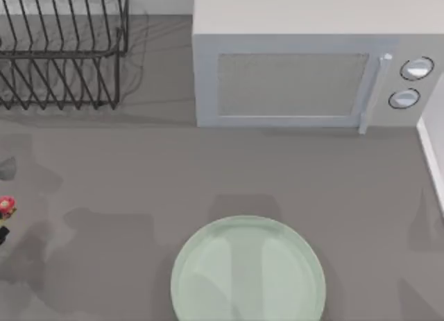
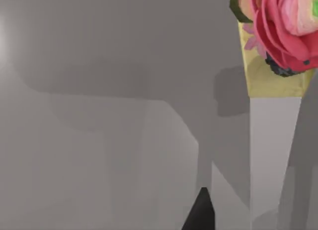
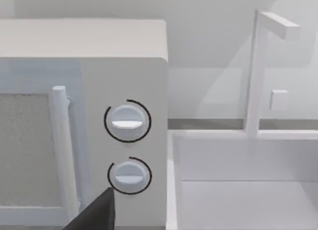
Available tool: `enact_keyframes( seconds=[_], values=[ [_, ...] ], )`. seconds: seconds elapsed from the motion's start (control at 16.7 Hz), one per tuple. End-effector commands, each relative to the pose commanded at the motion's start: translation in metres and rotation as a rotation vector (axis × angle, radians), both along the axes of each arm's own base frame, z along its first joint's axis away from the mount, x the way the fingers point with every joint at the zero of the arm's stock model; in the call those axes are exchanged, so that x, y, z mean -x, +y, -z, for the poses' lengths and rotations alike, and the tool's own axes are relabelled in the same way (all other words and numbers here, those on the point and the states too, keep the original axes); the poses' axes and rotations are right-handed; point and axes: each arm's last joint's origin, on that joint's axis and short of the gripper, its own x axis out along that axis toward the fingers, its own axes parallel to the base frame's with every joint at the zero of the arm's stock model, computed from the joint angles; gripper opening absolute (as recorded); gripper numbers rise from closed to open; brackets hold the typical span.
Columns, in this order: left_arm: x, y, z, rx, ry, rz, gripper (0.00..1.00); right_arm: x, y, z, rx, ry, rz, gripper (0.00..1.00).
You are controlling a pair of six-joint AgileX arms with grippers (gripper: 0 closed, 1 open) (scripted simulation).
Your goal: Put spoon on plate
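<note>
Plate: a large round pale mint-green plate (image 1: pixel 248 271) is lying flat on the grey table (image 1: pixel 139 175), at the near edge of the top view, a little right of centre, with nothing on it.
Spoon: a red-pink round ornament (image 1: pixel 6 206) is peeking in at the far left edge of the top view, well apart from the plate. In the left wrist view the same ornament is showing large as a pink flower (image 2: pixel 283 26) on a yellow collar, with a pale straight handle (image 2: pixel 271 155) running down from it. The spoon's bowl is out of view.
Left gripper: one dark fingertip (image 2: pixel 200 212) is showing in the left wrist view, near the handle, over the grey table; whether the fingers are apart or together cannot be told.
Right gripper: one dark fingertip (image 3: pixel 97 215) is showing in the right wrist view, in front of the microwave; finger state cannot be told.
Microwave: a white microwave (image 1: pixel 305 64) with two round knobs (image 3: pixel 127 121) is standing at the back of the table, right of centre.
Rack: a black wire dish rack (image 1: pixel 62 50) is standing at the back left.
Sink: a white basin (image 3: pixel 248 190) with a tall tap is sitting just beside the microwave.
</note>
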Motion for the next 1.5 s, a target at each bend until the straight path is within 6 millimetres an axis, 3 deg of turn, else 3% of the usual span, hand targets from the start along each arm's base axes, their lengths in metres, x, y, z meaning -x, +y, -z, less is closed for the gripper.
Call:
enact_keyframes(
  seconds=[0.3,0.66,0.84,1.02,1.2,1.32,1.5],
  values=[
    [0.005,-0.001,-0.049,-0.002,-0.009,-0.002,0.0,0.0,0.0,0.0,0.0,0.0,0.0,1.0],
    [0.005,-0.001,-0.051,-0.002,-0.011,-0.001,0.0,0.0,0.0,0.0,0.0,0.0,0.0,1.0],
    [-0.006,-0.017,-0.051,-0.002,-0.005,0.065,0.0,0.0,0.0,0.0,0.0,0.0,0.0,1.0],
    [-0.025,-0.059,-0.048,-0.003,0.006,0.222,0.0,0.0,0.0,0.0,0.0,0.0,0.0,1.0],
    [-0.034,-0.13,-0.042,-0.005,0.019,0.446,0.0,0.0,0.0,0.0,0.0,0.0,0.0,1.0],
    [-0.028,-0.186,-0.037,-0.007,0.025,0.615,0.0,0.0,0.0,0.0,0.0,0.0,0.0,1.0],
    [0.0,-0.267,-0.029,-0.01,0.022,0.852,0.0,0.0,0.0,0.0,0.0,0.0,0.0,1.0]
  ],
)
